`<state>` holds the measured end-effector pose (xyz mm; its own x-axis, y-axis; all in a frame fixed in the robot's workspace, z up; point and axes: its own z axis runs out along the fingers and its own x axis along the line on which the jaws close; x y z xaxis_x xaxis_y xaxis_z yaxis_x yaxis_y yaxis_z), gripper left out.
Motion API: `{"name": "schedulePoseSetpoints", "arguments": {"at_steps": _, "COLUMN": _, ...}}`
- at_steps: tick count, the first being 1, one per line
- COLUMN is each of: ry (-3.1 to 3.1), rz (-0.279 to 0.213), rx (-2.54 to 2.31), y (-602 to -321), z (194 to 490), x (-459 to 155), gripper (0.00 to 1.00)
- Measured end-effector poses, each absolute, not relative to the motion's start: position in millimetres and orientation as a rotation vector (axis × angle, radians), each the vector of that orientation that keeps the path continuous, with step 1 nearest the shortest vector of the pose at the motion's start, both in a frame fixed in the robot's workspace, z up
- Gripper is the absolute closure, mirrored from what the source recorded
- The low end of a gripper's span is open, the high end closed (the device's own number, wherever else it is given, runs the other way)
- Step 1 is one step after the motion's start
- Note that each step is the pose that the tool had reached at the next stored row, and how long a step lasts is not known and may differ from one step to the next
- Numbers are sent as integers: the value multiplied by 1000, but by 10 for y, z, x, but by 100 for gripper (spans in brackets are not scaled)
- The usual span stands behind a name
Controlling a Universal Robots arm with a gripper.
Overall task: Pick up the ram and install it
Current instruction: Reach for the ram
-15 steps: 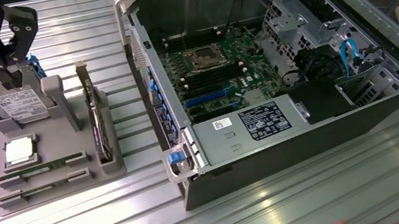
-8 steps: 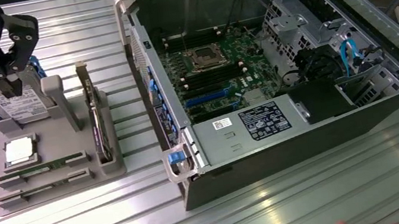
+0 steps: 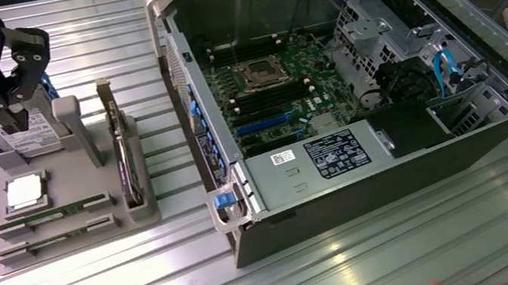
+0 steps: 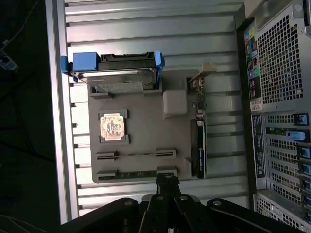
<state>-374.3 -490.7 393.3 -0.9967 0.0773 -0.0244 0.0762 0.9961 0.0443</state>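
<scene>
Ram (image 4: 137, 174) sat untouched in grey holder (image 4: 146, 131), closed empty claw (image 4: 167, 183) hovering above; approach step, grasping needed claw opened first.

Mostly metal and matt plastic

We see a ribbed table (image 3: 376, 268) of bright, glossy metal, a matt grey plastic holder (image 3: 87, 183), the ram (image 4: 138, 174) of dull green circuit board, a shiny silvery processor chip (image 3: 25, 192), and a computer case (image 3: 366, 205) of dark matt metal.

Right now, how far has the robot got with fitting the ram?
Nothing looks done: the ram sits in its slot on the grey holder. The gripper, shut and empty, hovers above the holder. Pickup and fitting into the open computer case remain.
</scene>
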Motion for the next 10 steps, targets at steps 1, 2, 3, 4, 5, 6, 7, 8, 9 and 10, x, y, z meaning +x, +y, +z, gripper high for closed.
{"name": "schedulePoseSetpoints", "arguments": {"at_steps": 1, "ry": 3112, "rz": 67, "rx": 120, "y": -4910, "z": 3933, "x": -3744, "gripper": 89}}
{"name": "schedulePoseSetpoints", "arguments": {"at_steps": 2, "ry": 3112, "rz": 68, "rx": 120, "y": -4911, "z": 3933, "x": -3743, "gripper": 89}}
{"name": "schedulePoseSetpoints", "arguments": {"at_steps": 3, "ry": 3112, "rz": 68, "rx": 120, "y": -4911, "z": 3933, "x": -3743, "gripper": 89}}
{"name": "schedulePoseSetpoints", "arguments": {"at_steps": 4, "ry": 3112, "rz": 68, "rx": 120, "y": -4911, "z": 3933, "x": -3743, "gripper": 89}}
{"name": "schedulePoseSetpoints", "arguments": {"at_steps": 5, "ry": 3112, "rz": 68, "rx": 120, "y": -4916, "z": 3933, "x": -3747, "gripper": 89}}
{"name": "schedulePoseSetpoints", "arguments": {"at_steps": 6, "ry": 3112, "rz": 68, "rx": 120, "y": -4923, "z": 3933, "x": -3751, "gripper": 89}}
{"name": "schedulePoseSetpoints", "arguments": {"at_steps": 7, "ry": 3112, "rz": 68, "rx": 120, "y": -4931, "z": 3933, "x": -3756, "gripper": 89}}
{"name": "schedulePoseSetpoints", "arguments": {"at_steps": 8, "ry": 3112, "rz": 68, "rx": 120, "y": -4938, "z": 3933, "x": -3762, "gripper": 89}}
{"name": "schedulePoseSetpoints", "arguments": {"at_steps": 9, "ry": 3112, "rz": 68, "rx": 120, "y": -4944, "z": 3933, "x": -3766, "gripper": 89}}
{"name": "schedulePoseSetpoints", "arguments": {"at_steps": 10, "ry": 3112, "rz": 68, "rx": 120, "y": -4952, "z": 3933, "x": -3773, "gripper": 89}}
